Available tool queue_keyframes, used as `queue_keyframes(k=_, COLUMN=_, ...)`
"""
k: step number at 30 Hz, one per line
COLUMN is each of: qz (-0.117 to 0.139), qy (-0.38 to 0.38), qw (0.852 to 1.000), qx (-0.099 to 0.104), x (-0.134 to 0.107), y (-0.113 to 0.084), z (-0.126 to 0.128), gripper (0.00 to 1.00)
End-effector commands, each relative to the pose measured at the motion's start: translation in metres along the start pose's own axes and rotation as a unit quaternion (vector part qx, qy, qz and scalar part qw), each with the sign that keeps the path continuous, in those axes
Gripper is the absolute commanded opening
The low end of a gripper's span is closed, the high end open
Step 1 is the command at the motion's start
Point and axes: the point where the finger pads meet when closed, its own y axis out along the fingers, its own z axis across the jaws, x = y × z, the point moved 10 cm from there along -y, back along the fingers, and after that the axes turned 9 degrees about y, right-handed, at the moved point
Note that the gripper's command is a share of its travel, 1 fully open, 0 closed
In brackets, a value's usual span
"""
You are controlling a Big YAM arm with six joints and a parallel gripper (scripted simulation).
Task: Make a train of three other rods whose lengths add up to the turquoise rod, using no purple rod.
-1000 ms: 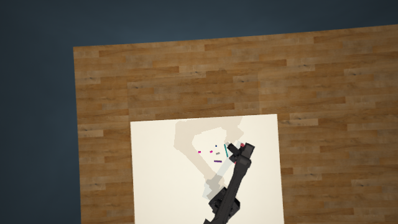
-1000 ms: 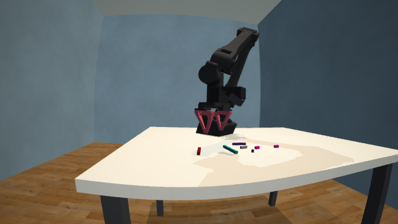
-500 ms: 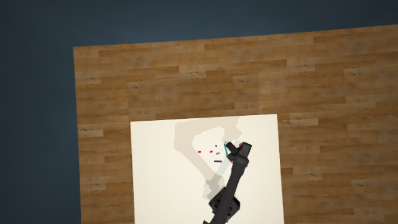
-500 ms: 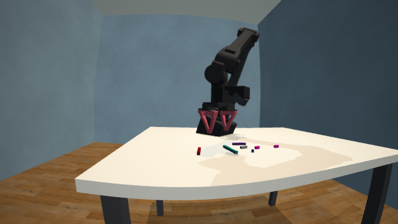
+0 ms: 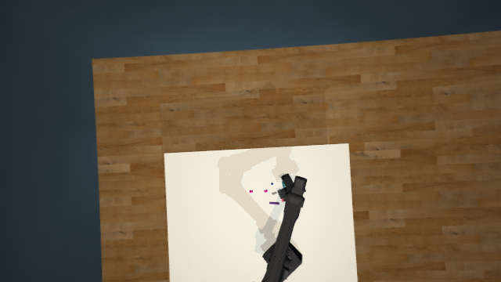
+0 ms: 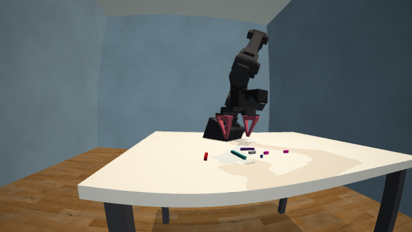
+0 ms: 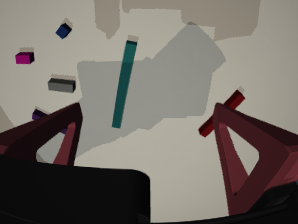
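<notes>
The turquoise rod (image 6: pixel 238 154) lies flat near the middle of the white table; it also shows in the wrist view (image 7: pixel 124 83). A red rod (image 6: pixel 205 156) lies apart to its left, partly behind my right finger in the wrist view (image 7: pixel 221 112). A purple rod (image 6: pixel 247 149), a grey rod (image 6: pixel 252 152), a blue rod (image 6: pixel 261 156) and two magenta rods (image 6: pixel 266 153) (image 6: pixel 286 151) lie to its right. In the wrist view the grey rod (image 7: pixel 61 84), blue rod (image 7: pixel 63 30) and a magenta rod (image 7: pixel 24 58) are at left. My gripper (image 6: pixel 237 125) is open and empty, hanging above the rods.
The arm's base (image 6: pixel 223 129) stands at the back of the table. In the top view the arm (image 5: pixel 287 223) hides part of the rods. The table's front edge (image 6: pixel 225 196) is well away from the rods.
</notes>
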Motion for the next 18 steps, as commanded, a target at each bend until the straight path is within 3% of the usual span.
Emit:
queue_keyframes(k=1, qz=-0.005, qy=0.073, qw=0.997, qx=-0.005, x=0.008, y=-0.007, z=0.015, gripper=1.0)
queue_keyframes(k=5, qz=-0.006, qy=0.106, qw=0.994, qx=-0.005, x=0.011, y=-0.007, z=0.022, gripper=1.0)
queue_keyframes(k=8, qz=0.008, qy=0.111, qw=0.994, qx=0.0, x=0.009, y=0.004, z=0.02, gripper=1.0)
queue_keyframes(k=9, qz=-0.006, qy=0.138, qw=0.99, qx=-0.005, x=0.014, y=-0.007, z=0.03, gripper=1.0)
queue_keyframes(k=18, qz=-0.001, qy=0.204, qw=0.979, qx=-0.003, x=0.019, y=-0.003, z=0.043, gripper=1.0)
